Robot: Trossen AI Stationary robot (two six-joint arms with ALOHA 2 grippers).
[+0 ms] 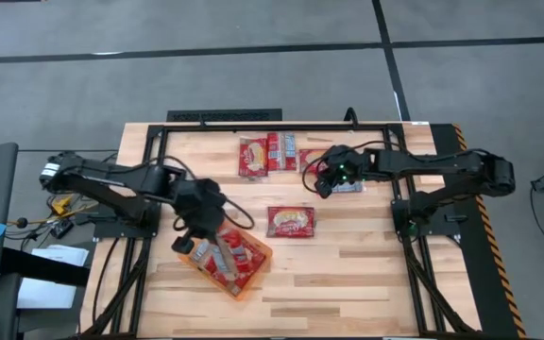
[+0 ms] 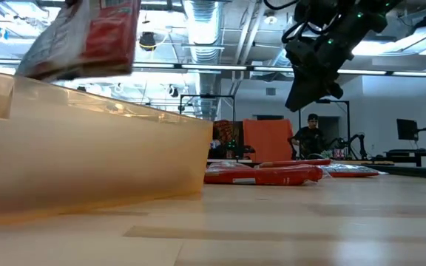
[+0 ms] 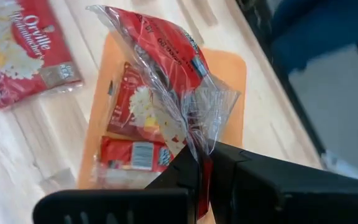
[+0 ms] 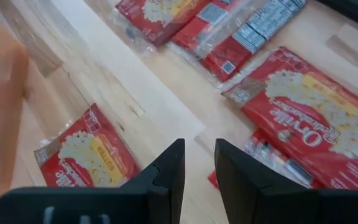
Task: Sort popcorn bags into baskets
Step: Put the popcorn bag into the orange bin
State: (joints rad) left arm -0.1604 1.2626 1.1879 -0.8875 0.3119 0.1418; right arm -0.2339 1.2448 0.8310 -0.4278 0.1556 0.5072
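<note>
My left gripper [image 3: 204, 180] is shut on one red popcorn bag [image 3: 166, 68], which is up in the air over the orange basket [image 1: 251, 274], [image 3: 229, 68]. The basket holds several bags [image 3: 135, 106]. In the low view the held bag [image 2: 87, 33] hangs tilted above the basket wall [image 2: 87, 155]. My right gripper [image 4: 199, 165], [image 1: 327, 181] is open with a narrow gap. It hovers above the bags lying flat near the table's far right [image 4: 309, 124], touching none. One bag [image 1: 291, 220] lies flat mid-table and several more [image 1: 267, 154] lie at the far edge. My left gripper pinches the held bag by the clear wrapper's crimped end [image 3: 201, 143] between its two fingers. The bag is lifted clear and reaches out beyond the fingers, tilted, over the basket. Whether one layer or several is pinched does not show.
The basket sits askew near the table's near-left part. Bare wood lies along the near edge and right of the mid-table bag. A black frame rail [image 1: 253, 125] borders the far edge. A person [image 2: 310, 137] sits in the room beyond the table.
</note>
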